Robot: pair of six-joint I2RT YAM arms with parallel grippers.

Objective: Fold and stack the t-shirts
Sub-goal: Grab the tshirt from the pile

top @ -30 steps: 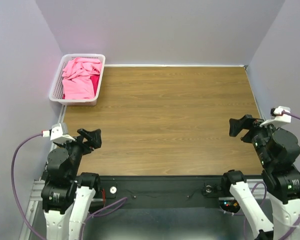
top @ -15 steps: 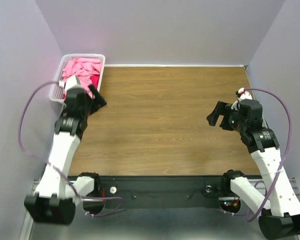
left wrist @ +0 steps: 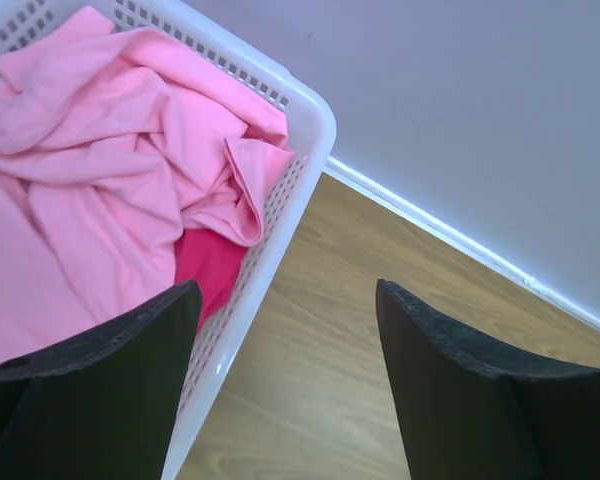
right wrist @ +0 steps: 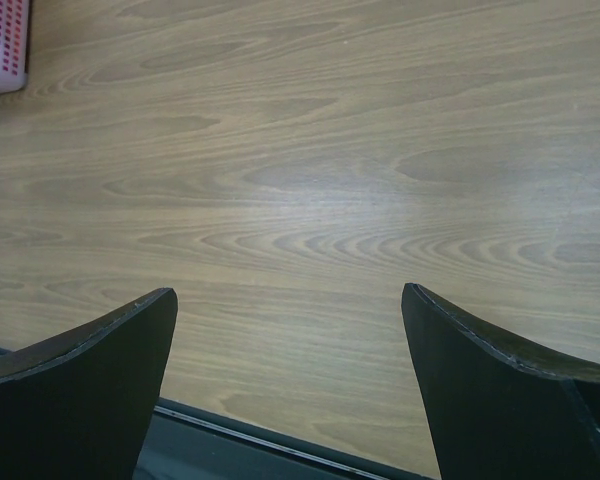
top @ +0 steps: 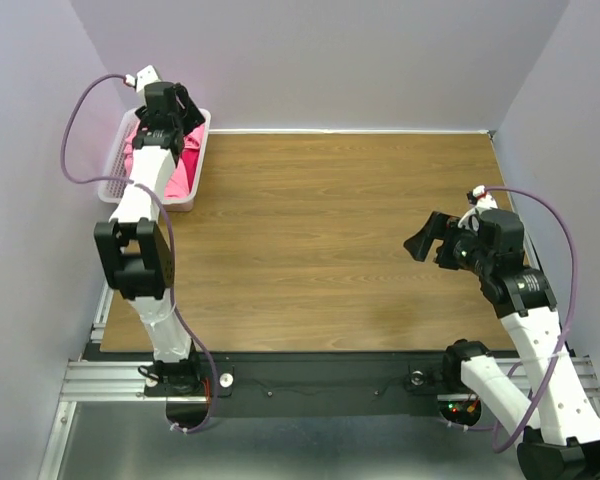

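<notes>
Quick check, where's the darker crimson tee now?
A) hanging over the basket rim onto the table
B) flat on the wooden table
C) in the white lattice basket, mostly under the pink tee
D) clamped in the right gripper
C: the left wrist view shows the darker crimson red t-shirt inside the white plastic lattice basket, mostly covered by the light pink t-shirt. The left gripper and right gripper are open and empty.

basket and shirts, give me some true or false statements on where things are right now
1. The pink t-shirt lies spread out flat. False: it is bunched inside the basket.
2. The crimson t-shirt sits beneath the pink one. True.
3. The left gripper is open above the basket's rim. True.
4. The right gripper grips a shirt. False: it is open and empty above the table.
</notes>
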